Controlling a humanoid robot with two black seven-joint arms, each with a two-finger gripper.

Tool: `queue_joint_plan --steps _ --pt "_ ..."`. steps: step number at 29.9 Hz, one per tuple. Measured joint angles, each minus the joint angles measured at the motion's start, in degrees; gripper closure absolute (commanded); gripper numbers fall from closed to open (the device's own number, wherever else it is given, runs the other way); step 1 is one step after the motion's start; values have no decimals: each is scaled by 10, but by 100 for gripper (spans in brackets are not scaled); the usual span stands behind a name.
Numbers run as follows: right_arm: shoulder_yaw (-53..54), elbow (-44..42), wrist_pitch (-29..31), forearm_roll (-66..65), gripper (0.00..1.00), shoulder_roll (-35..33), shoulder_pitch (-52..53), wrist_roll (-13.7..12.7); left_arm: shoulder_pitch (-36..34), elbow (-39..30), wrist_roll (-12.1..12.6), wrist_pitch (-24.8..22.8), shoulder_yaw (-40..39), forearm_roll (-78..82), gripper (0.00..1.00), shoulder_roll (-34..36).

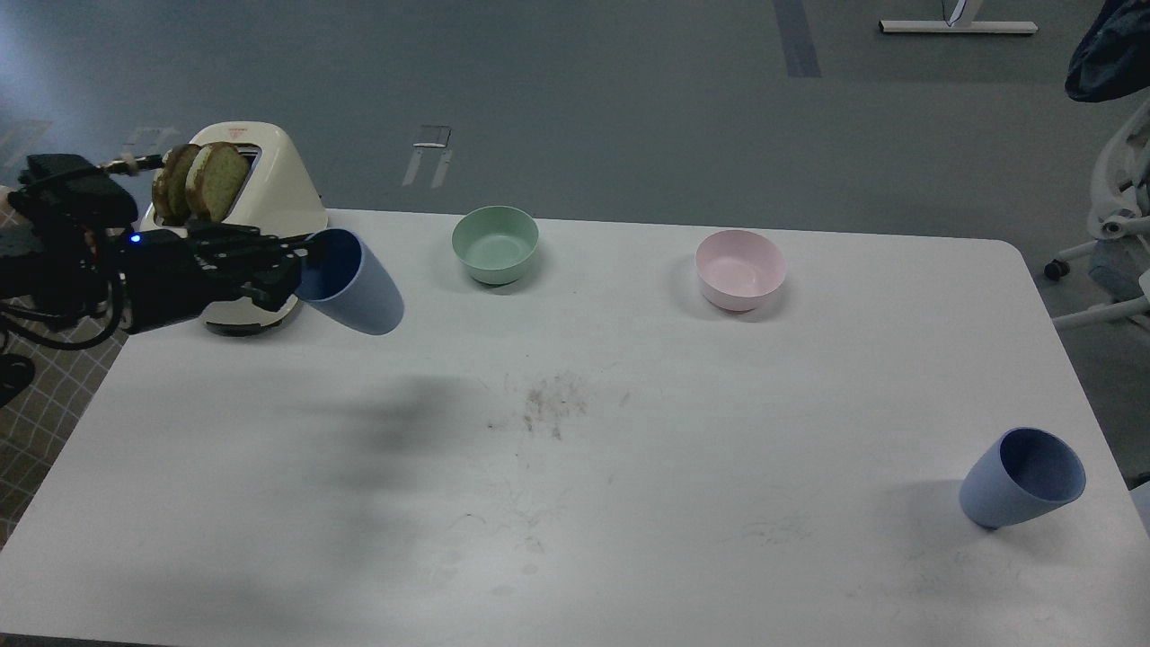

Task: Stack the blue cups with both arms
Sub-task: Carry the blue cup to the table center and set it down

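While I watched through the head view, I counted two blue cups, two bowls, one toaster and one arm on screen. My left claw was pinching the rim of the first blue cup, which hung tilted above the desk with its mouth turned toward the claw and its narrow base pointing down and to the right. That cup sat just right of the toaster, in front of the toaster's lower corner. The second blue cup rested far to the right of the toaster and much nearer to me, close to the desk's right edge, leaning with its dark mouth facing up and right. My right arm did not appear in the view.

The cream toaster stood at the desk's far left corner with two browned bread slices standing up out of it; my left arm partly covered its front. The mint-green bowl sat upright to the right of the toaster, beyond the held cup, and the pink bowl sat farther right again, both along the far edge. Dark crumbs or scuffs marked the middle of the desk, between the toaster and the second cup. A soft shadow lay on the desk below the held cup.
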Motion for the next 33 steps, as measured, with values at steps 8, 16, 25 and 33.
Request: queue_joint_plan --steps 8,16,25,33 --pt "14 -1 1 0 0 -6 -12 0 -188 23 34 -33 173 29 100 -144" --pt "19 0 5 8 0 -14 -29 0 -245 105 42 -34 256 42 100 -234" --pt "22 2 12 31 0 -17 -55 0 -254 167 43 -34 299 106 100 -284" --pt "22 5 14 41 0 -15 -73 1 -254 224 42 -33 300 106 100 -330"
